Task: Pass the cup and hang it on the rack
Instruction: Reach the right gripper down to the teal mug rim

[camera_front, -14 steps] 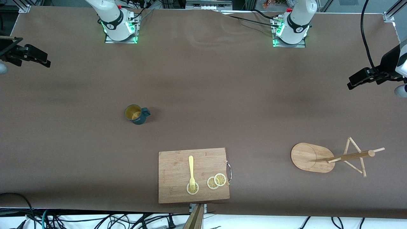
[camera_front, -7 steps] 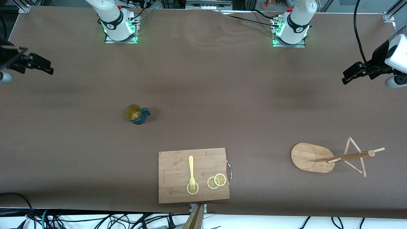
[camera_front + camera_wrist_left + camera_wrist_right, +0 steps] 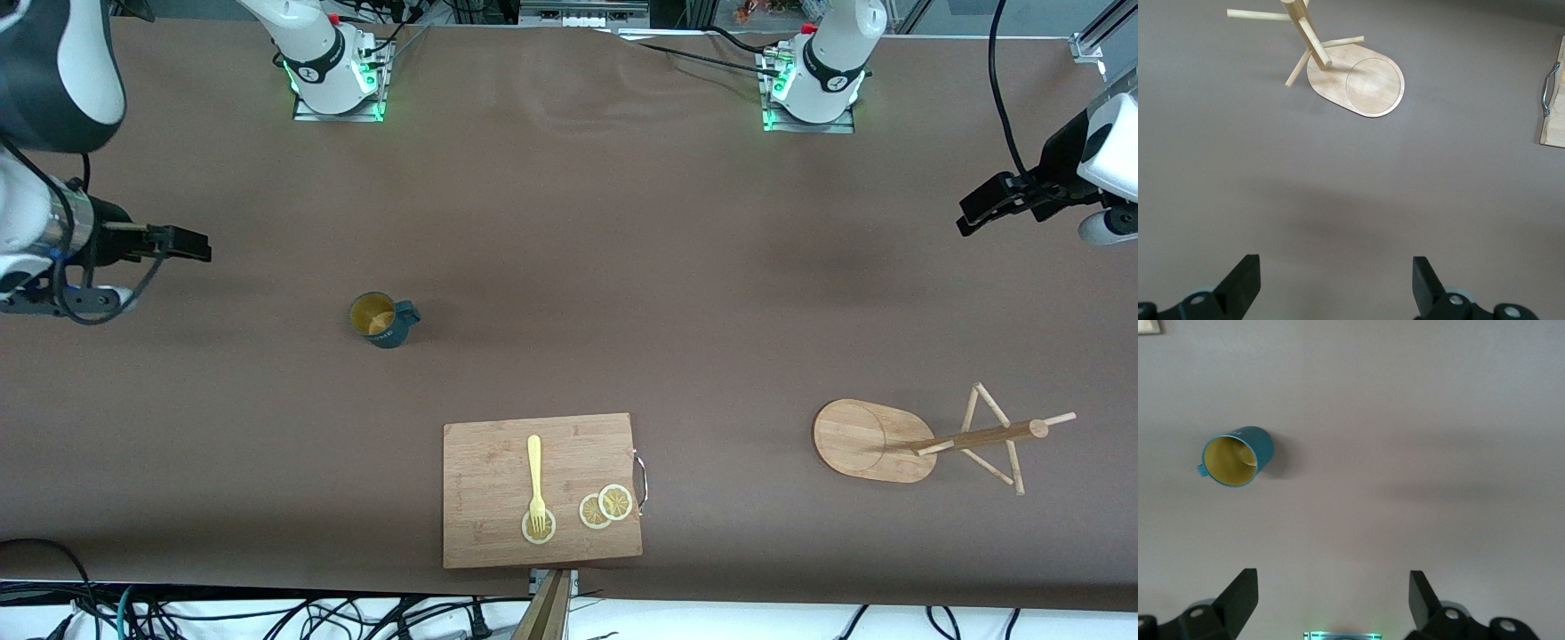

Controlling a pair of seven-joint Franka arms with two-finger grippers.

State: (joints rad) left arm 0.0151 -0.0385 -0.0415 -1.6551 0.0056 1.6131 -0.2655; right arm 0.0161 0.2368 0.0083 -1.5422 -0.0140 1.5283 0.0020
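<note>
The dark teal cup (image 3: 380, 319) stands upright on the brown table, yellowish inside, handle toward the left arm's end; it also shows in the right wrist view (image 3: 1237, 457). The bamboo rack (image 3: 925, 437) stands near the left arm's end, with oval base and thin pegs; it also shows in the left wrist view (image 3: 1338, 63). My right gripper (image 3: 191, 246) is open and empty in the air at the right arm's end of the table, apart from the cup. My left gripper (image 3: 973, 216) is open and empty in the air at the left arm's end, apart from the rack.
A rectangular wooden cutting board (image 3: 484, 507) lies near the table's front edge with a yellow fork (image 3: 535, 480) and lemon slices (image 3: 606, 507); its metal handle shows in the left wrist view (image 3: 1547, 89). Arm bases stand along the back edge.
My right arm has swung in over the table and its gripper has moved toward the cup. My left gripper has shifted only slightly. Cup and rack have not moved.
</note>
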